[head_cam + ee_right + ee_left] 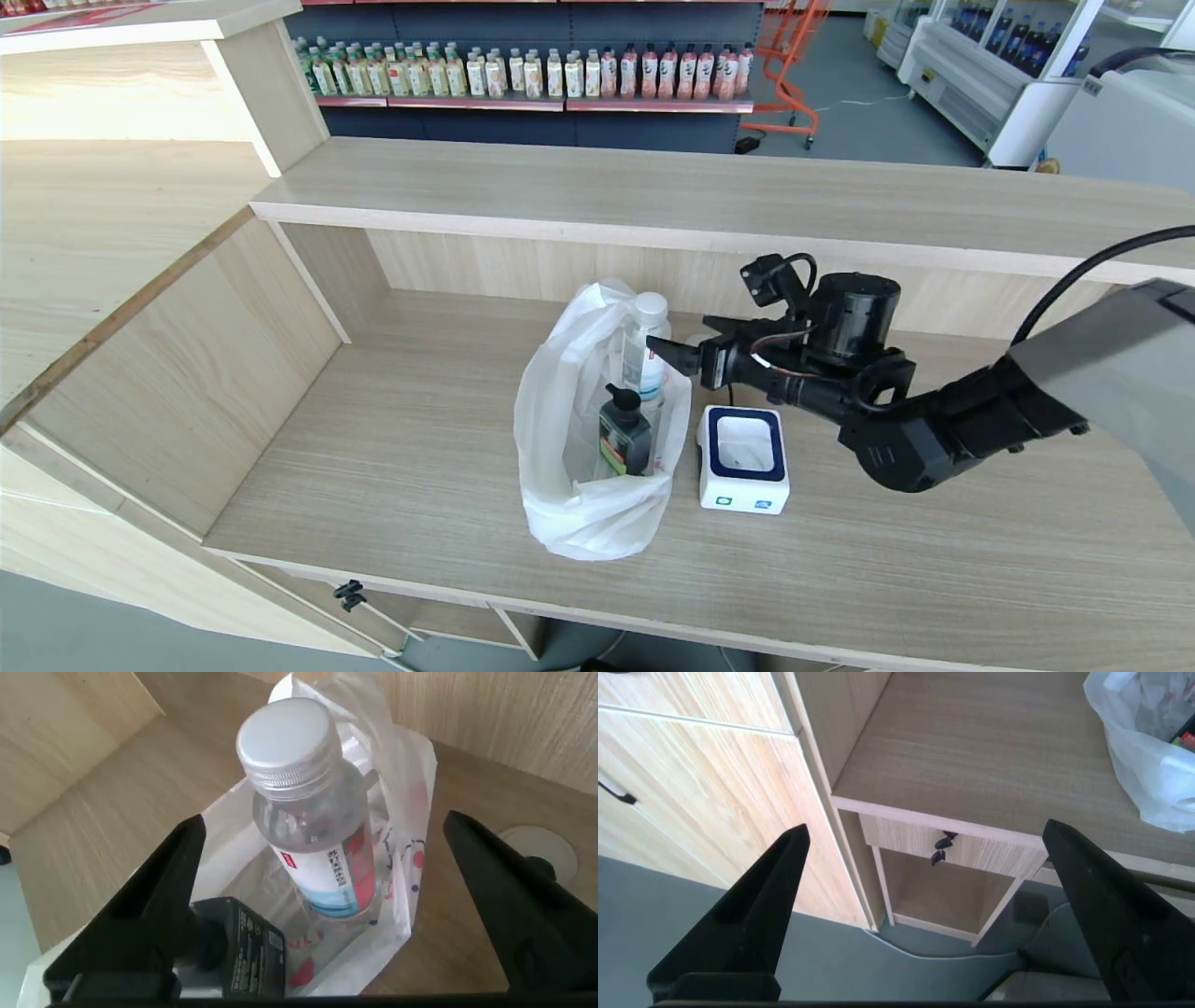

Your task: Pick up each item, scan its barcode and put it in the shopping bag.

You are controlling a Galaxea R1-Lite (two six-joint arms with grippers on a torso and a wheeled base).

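At the checkout counter (pixel 401 467), the shopping bag (pixel 551 448) holds a white-capped clear bottle (pixel 647 347) and a dark pump bottle (pixel 624 437), with the scanner (pixel 743 459) at its 3 o'clock. The right gripper (pixel 684 341) hovers at the bag's 2 o'clock, fingers spread, empty. The left gripper (pixel 926 831) hangs off the counter's front, fingers parted.

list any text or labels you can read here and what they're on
Nothing reads clearly.
Clear bottle label: red and blue print, too blurred.
Dark pump bottle label: tiny white print, too small.
Shopping bag: red marks, illegible.
Scanner: two small icons, green and blue, no readable words.
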